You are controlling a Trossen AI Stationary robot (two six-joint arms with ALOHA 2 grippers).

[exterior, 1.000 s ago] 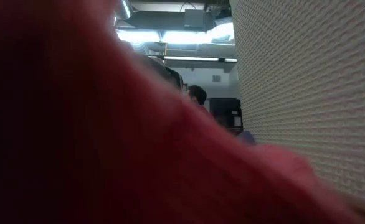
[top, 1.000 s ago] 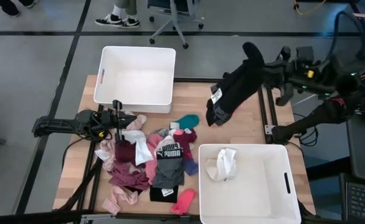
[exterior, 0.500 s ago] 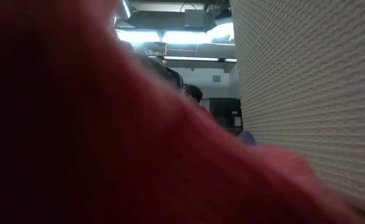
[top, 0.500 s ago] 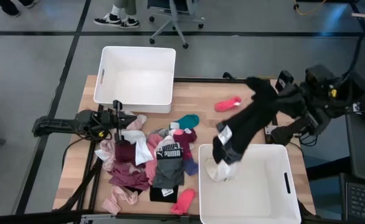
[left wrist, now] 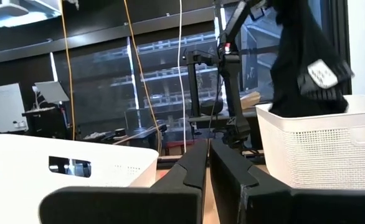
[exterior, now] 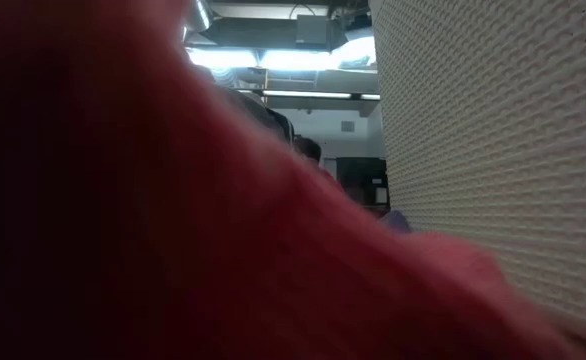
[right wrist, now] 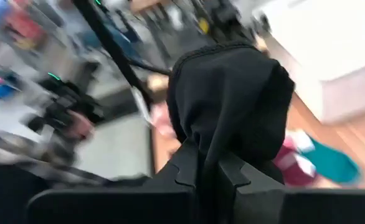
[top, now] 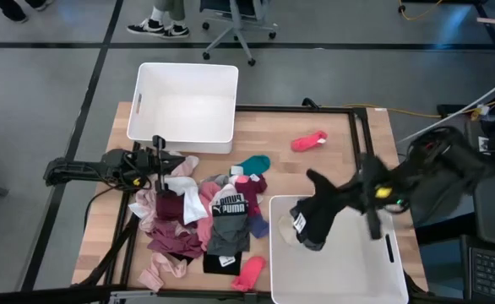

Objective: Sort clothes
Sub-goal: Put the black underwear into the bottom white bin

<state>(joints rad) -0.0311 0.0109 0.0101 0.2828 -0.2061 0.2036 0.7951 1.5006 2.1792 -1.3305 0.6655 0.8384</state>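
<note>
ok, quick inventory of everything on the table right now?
White bins: two; one at the table's far left, one near right.
Black garment: one, hanging over the near-right bin.
Pink sock: one, alone, far middle.
Teal sock: one, at the pile's far edge.
Clothes pile: many, pink, maroon, white, grey, black, one lettered PUMA; near left.
Wooden table: one.
Left tool: shut, by the pile.
Right tool: shut on black garment.

- A blurred red garment [exterior: 123, 200] fills most of my low view.
- My right wrist view's background is blurred.
- The near bin [top: 349, 270] is cut off by the high view's edge.
</note>
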